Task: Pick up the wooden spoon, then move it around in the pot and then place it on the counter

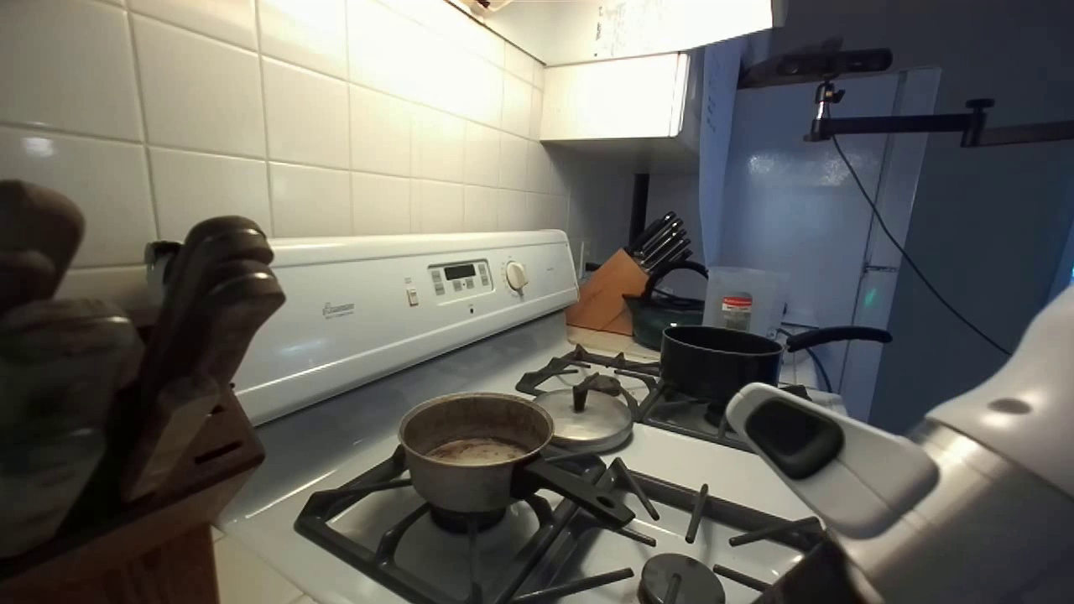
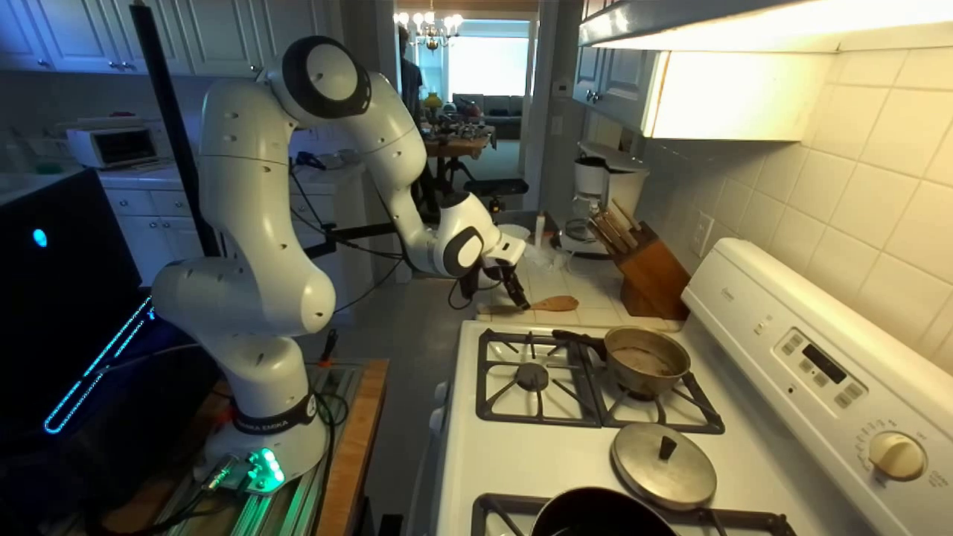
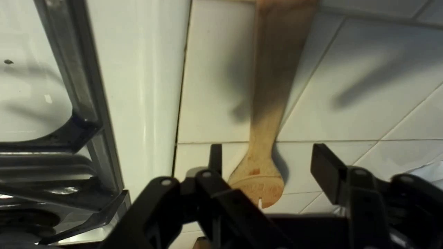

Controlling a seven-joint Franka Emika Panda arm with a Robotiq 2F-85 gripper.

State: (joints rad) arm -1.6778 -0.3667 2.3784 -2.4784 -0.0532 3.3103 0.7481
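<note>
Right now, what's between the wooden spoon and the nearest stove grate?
In the wrist view, from wooden spoon to grate: tiled counter, a dark seam, then the stove's white edge, with one finger of the tool over the counter.

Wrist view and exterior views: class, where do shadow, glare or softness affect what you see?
Wrist view: soft-edged shadows darken part of the wooden spoon and patches of the counter; in an exterior view, glare washes out the upper wall tiles, while the foreground knife block looks dim and soft; in an exterior view, the far window is blown out white.
</note>
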